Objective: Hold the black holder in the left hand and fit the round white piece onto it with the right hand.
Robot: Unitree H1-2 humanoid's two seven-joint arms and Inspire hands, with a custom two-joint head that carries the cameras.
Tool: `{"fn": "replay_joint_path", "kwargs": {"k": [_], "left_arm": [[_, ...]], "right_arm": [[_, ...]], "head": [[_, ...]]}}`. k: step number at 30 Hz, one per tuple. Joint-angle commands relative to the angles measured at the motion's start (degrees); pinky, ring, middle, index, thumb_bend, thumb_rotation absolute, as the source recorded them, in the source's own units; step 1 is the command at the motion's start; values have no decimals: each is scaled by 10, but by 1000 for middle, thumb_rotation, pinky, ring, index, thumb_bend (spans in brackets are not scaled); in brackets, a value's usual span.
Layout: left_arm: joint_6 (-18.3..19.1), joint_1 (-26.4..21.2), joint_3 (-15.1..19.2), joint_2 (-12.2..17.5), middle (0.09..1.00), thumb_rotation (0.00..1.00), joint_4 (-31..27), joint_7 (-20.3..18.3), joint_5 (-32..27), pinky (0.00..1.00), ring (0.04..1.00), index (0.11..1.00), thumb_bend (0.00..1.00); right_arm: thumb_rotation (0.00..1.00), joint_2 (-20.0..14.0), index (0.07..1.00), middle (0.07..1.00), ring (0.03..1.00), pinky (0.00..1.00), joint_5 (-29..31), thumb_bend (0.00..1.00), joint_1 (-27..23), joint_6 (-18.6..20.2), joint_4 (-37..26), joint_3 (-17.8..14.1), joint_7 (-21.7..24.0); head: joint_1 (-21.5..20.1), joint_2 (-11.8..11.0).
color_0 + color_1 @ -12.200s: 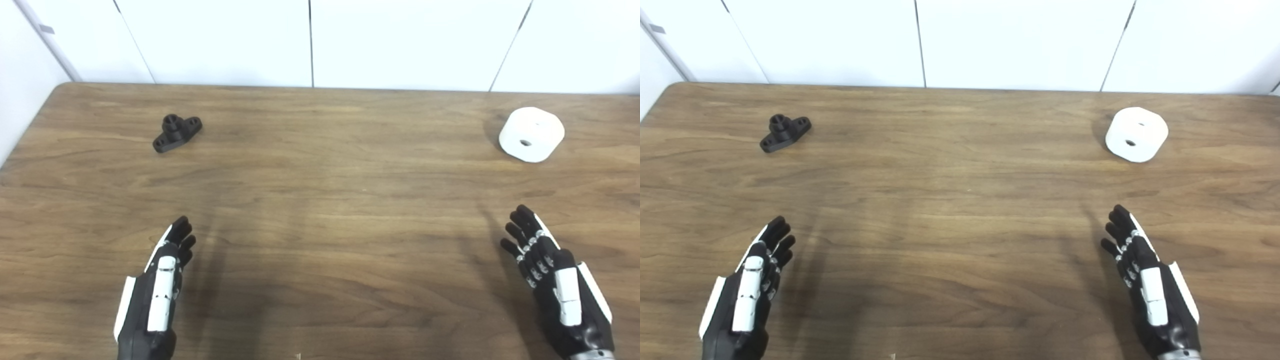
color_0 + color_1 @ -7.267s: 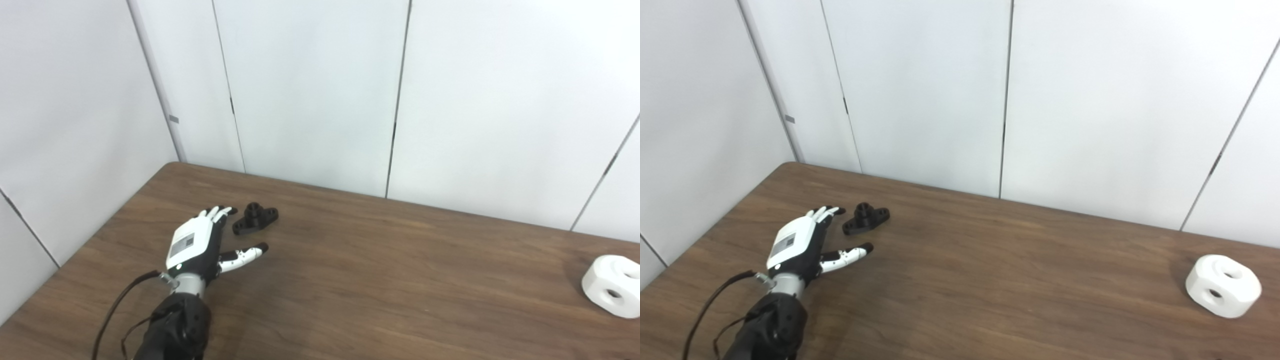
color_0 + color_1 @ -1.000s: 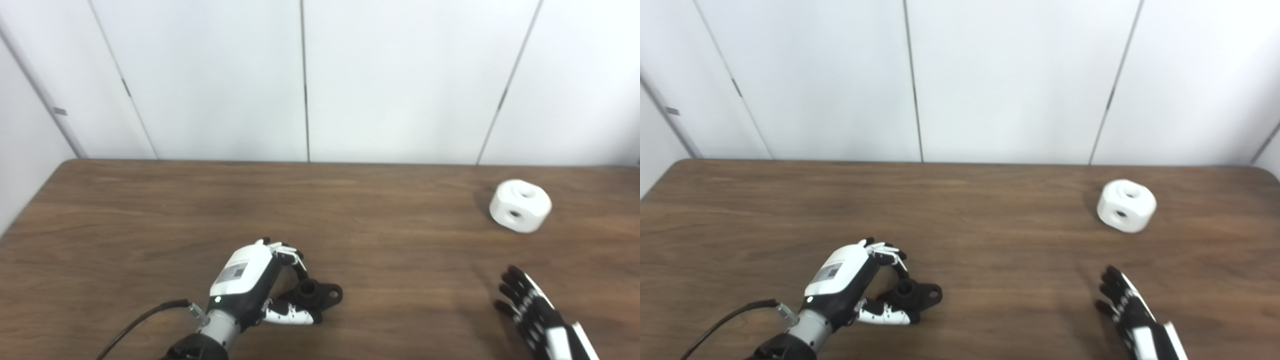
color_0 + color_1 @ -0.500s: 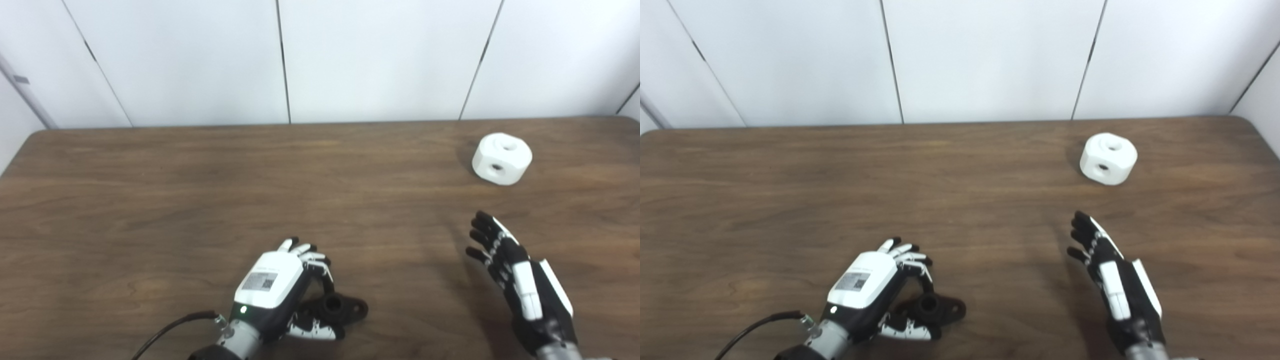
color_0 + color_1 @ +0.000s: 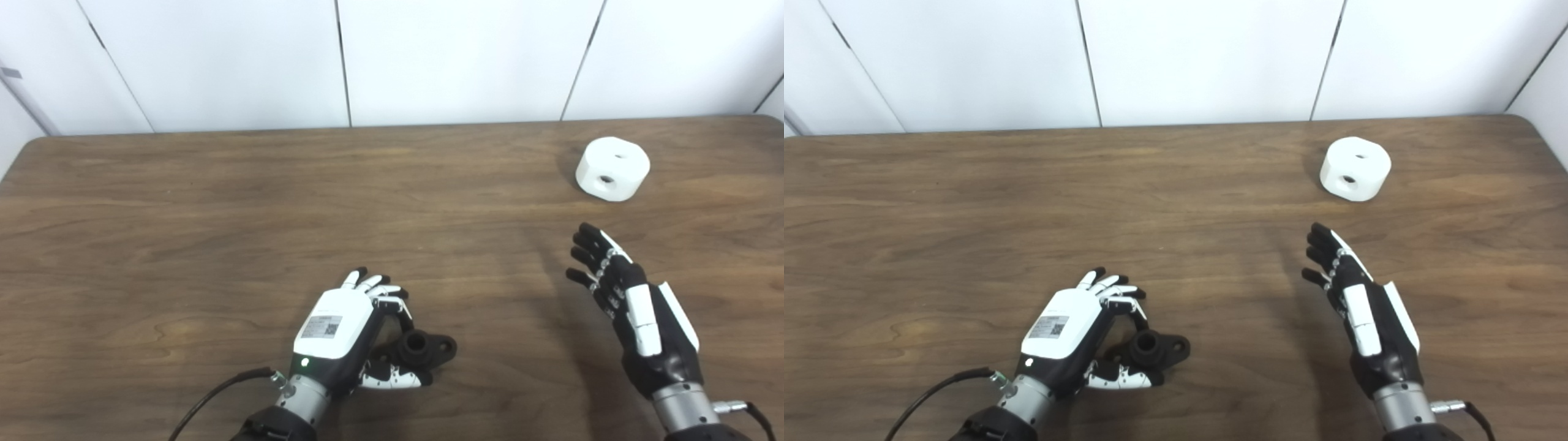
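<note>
The left hand (image 5: pixel 343 331) grips the black holder (image 5: pixel 422 350) low over the table (image 5: pixel 184 214), socket up to receive the round white piece (image 5: pixel 612 168), which lies well beyond the empty, spread-fingered right hand (image 5: pixel 637 312).

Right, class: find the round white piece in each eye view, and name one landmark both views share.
Left eye view: round white piece lies on the table, far right, beyond the open right hand.
Right eye view: same piece, upper right, less close to the edge.
Shared landmark: the black holder in the left hand.
</note>
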Motion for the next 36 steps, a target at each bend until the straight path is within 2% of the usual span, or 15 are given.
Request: {"fn": "replay_joint_path", "kwargs": {"k": [1, 6, 10, 14, 17, 24, 27, 28, 29, 31, 34, 36], "left_arm": [[-6, 7, -2, 2, 810, 53, 19, -2, 7, 1000, 904, 488, 519], [-10, 8, 6, 4, 813, 54, 29, 6, 4, 999, 903, 488, 519], [-16, 9, 15, 11, 812, 53, 30, 7, -4, 1000, 906, 488, 519], [-27, 15, 24, 19, 806, 53, 30, 12, -17, 997, 900, 488, 520], [-32, 20, 34, 21, 803, 52, 33, 14, -32, 982, 897, 487, 522], [-42, 28, 44, 27, 810, 51, 49, 18, -48, 981, 900, 487, 522], [-49, 28, 46, 30, 813, 51, 54, 24, -50, 984, 904, 487, 522], [-51, 29, 46, 31, 814, 51, 54, 26, -49, 985, 905, 487, 522], [-54, 30, 47, 33, 814, 51, 55, 28, -49, 985, 905, 487, 522], [-58, 30, 46, 37, 811, 51, 57, 32, -49, 981, 900, 487, 522], [-63, 30, 47, 42, 809, 51, 59, 31, -49, 980, 896, 487, 522], [-67, 29, 48, 46, 808, 52, 60, 31, -47, 977, 892, 487, 522]], "right_arm": [[998, 0, 901, 926, 928, 848, 7, 675, -12, -4, -27, -9, -6], [980, -2, 901, 919, 927, 855, 0, 661, -18, -1, -31, -19, -11], [951, -14, 913, 931, 936, 871, -17, 618, -35, 6, -35, -25, -11], [797, -23, 915, 938, 949, 908, -21, 590, -61, 25, -39, -37, -13], [731, -28, 914, 932, 946, 911, -19, 575, -79, 35, -38, -49, -18], [767, -55, 920, 951, 979, 980, -31, 573, -112, 62, -41, -61, -13], [753, -67, 925, 954, 986, 998, -52, 569, -124, 66, -37, -58, -15], [749, -76, 925, 954, 986, 999, -83, 566, -128, 64, -34, -51, -19], [746, -87, 919, 938, 959, 945, -114, 601, -134, 57, -28, -45, -20], [727, -102, 924, 934, 943, 919, -161, 618, -143, 48, -17, -36, -21], [634, -124, 936, 942, 931, 901, -205, 665, -165, 44, 4, -28, -20], [516, -137, 935, 945, 932, 881, -215, 698, -185, 34, 24, -28, -19]], "head": [[0, 0], [-2, -1], [-25, -4], [-40, -8], [-47, -11], [-68, -23], [-85, -35], [-97, -41], [-104, -45], [-116, -48], [-136, -53], [-148, -56]]}}
